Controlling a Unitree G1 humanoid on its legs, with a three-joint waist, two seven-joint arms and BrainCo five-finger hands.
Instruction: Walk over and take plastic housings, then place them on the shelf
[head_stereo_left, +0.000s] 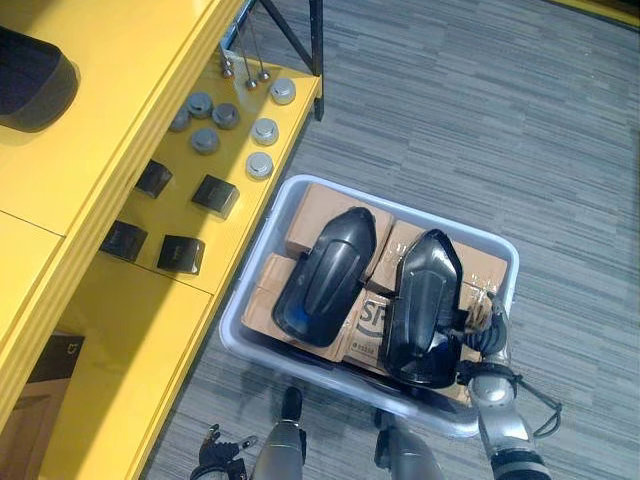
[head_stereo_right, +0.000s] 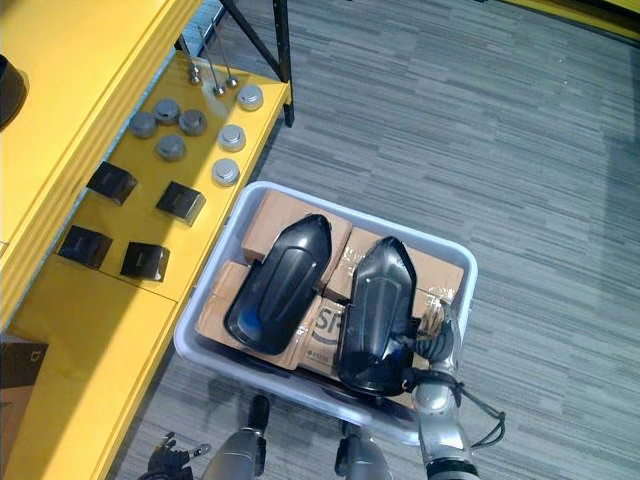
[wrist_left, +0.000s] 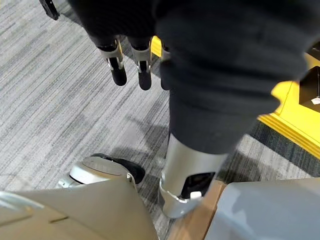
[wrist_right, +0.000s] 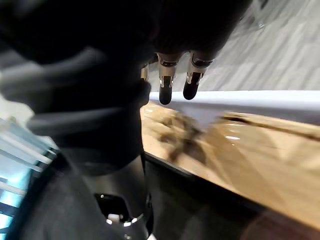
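Two long black plastic housings lie side by side on cardboard boxes in a pale grey bin (head_stereo_left: 420, 212) on the floor. The left housing (head_stereo_left: 325, 275) and the right housing (head_stereo_left: 422, 305) both point away from me. My right hand (head_stereo_left: 482, 328) reaches into the bin at the right housing's near right edge. Its fingers (wrist_right: 167, 85) are steeply tilted above the bin's rim (wrist_right: 260, 97), open, with nothing in them. My left hand (head_stereo_left: 222, 452) hangs low at the bottom left, and its fingers (wrist_left: 130, 62) are straight over the carpet, open and holding nothing.
A yellow shelf (head_stereo_left: 110, 330) runs along the left, close to the bin. Its lower level holds several grey round caps (head_stereo_left: 262, 132) and small black blocks (head_stereo_left: 215, 193). Another black housing (head_stereo_left: 30, 80) rests on the upper level. A black frame leg (head_stereo_left: 316, 40) stands behind.
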